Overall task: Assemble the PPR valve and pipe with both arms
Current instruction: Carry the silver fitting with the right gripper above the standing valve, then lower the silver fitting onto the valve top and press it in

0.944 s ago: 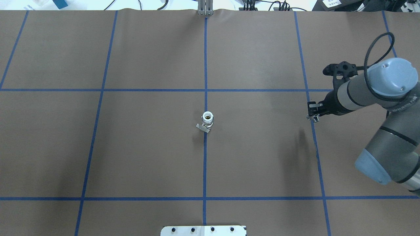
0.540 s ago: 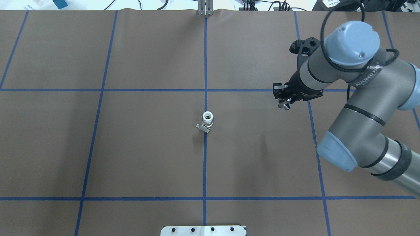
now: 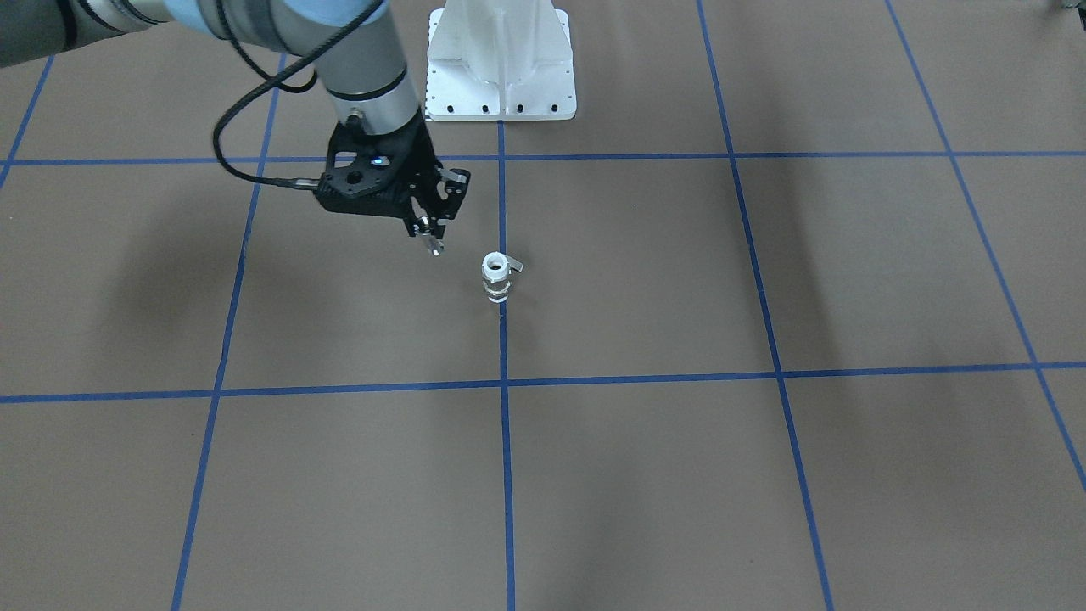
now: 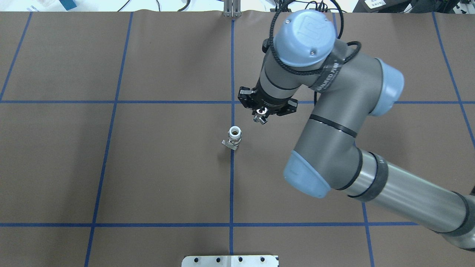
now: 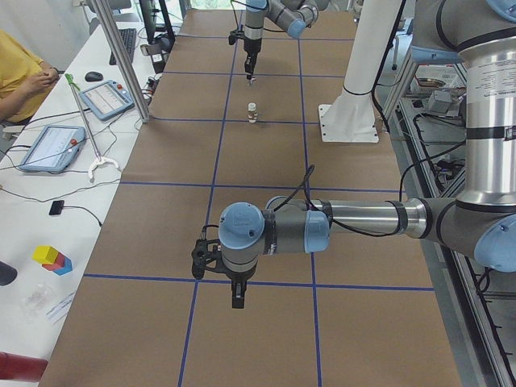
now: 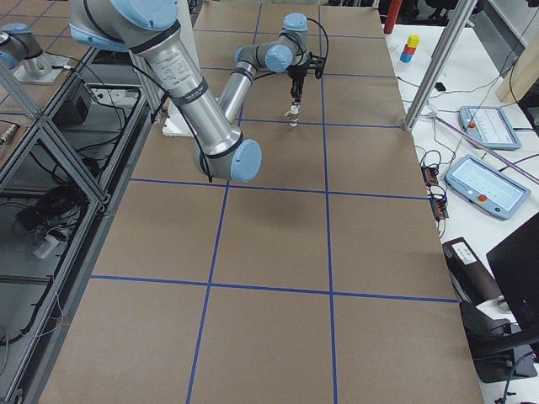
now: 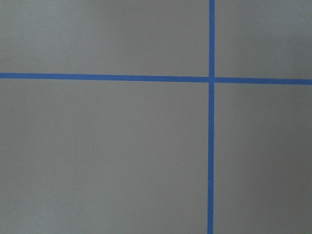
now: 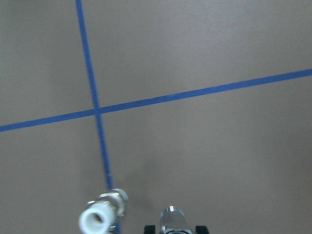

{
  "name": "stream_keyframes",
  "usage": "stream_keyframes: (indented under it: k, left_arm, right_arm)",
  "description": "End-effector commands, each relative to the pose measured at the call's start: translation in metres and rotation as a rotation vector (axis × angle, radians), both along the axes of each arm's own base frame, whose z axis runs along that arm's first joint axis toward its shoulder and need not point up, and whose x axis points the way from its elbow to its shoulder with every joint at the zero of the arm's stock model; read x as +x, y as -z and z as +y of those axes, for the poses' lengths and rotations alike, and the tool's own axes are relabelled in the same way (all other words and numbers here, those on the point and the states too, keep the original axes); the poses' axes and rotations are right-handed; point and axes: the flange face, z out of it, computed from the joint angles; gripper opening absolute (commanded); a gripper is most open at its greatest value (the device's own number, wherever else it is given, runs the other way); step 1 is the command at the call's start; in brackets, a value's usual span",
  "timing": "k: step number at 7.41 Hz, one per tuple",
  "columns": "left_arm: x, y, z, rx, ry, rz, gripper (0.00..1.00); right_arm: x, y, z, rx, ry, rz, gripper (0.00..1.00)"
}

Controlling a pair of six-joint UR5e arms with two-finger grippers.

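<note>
Grey and silver jointed right arm (image 4: 334,122), rounded light-blue joint caps (image 4: 302,35) with small screws, white lettering on a black band (image 4: 328,76), looping black cable (image 3: 215,136), black open-framed right gripper (image 3: 431,240), matching left arm (image 5: 363,218) with black left gripper (image 5: 237,300), white bolted pedestal (image 3: 501,59)

The pipe (image 8: 171,222) runs off the wrist view's bottom edge; the left claw (image 5: 236,302) looks too small to judge.

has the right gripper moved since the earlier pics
Yes. In the overhead view the right gripper has swung left, from the right-hand tape line to just right of the centre line, near the valve.
</note>
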Motion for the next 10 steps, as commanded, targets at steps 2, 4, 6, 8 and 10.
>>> stream_keyframes:
  k: [2,4,6,8,10]
  left_arm:
    - [0.0,0.0,0.0,0.001,0.0,0.0,1.0]
    - [0.001,0.0,0.0,0.001,-0.001,0.0,1.0]
    - [0.001,0.001,0.0,0.001,-0.001,0.001,1.0]
    - [0.001,0.001,0.0,0.001,-0.001,0.001,1.0]
    - [0.001,0.001,0.0,0.001,-0.001,0.001,1.0]
  right_arm:
    - [-0.067,0.023,-0.009,-0.039,-0.024,0.061,0.0]
    - [-0.073,0.015,-0.004,-0.047,-0.036,0.137,0.0]
    - [-0.075,0.015,-0.001,-0.048,-0.032,0.137,0.0]
    - [-0.087,0.012,0.012,-0.046,-0.008,0.143,0.0]
    - [-0.089,0.009,0.014,-0.048,-0.005,0.147,0.0]
